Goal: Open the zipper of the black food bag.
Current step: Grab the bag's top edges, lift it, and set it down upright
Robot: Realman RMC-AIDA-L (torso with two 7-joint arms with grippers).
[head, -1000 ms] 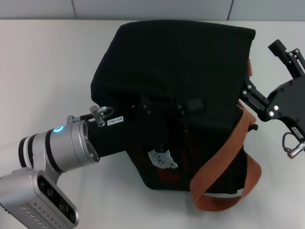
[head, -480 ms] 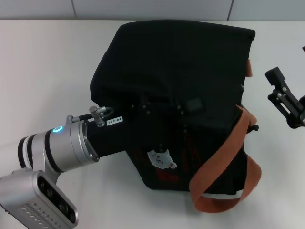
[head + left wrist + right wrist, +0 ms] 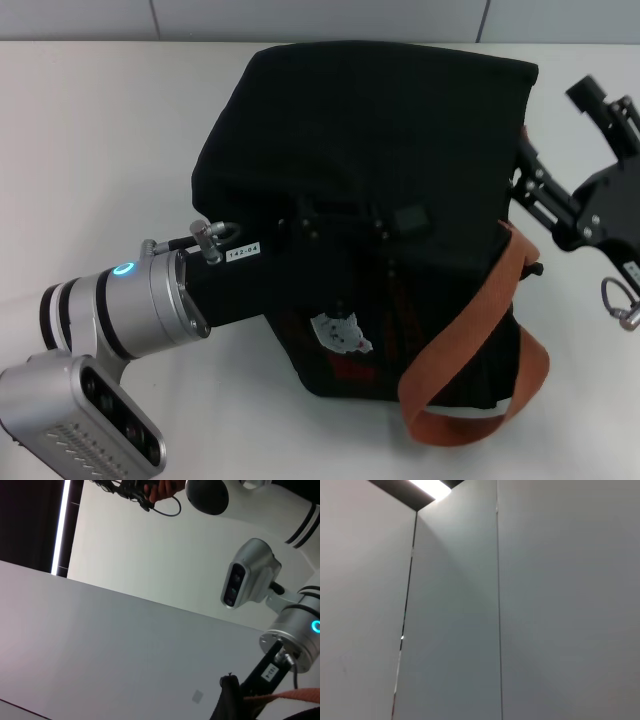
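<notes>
The black food bag [image 3: 370, 140] stands in the middle of the white table, with a bear patch [image 3: 342, 333] on its near side. One orange-brown strap [image 3: 470, 340] hangs in a loop over its near right corner. The zipper cannot be made out on the black fabric. My left gripper [image 3: 385, 225] reaches in from the lower left and rests against the bag's near top edge, black against black. My right gripper [image 3: 555, 145] is at the bag's right side, its fingers spread apart, one fingertip [image 3: 527, 183] close to the bag's wall. In the left wrist view a strip of strap [image 3: 295, 695] shows.
The white table [image 3: 100, 150] runs out to the left and behind the bag up to a tiled wall [image 3: 320, 15]. The silver left forearm [image 3: 120, 310] crosses the near left of the table. The right wrist view shows only wall panels.
The right gripper drew off to the right half a second ago and has come back to the bag's right side. The left arm and the bag have not moved.
</notes>
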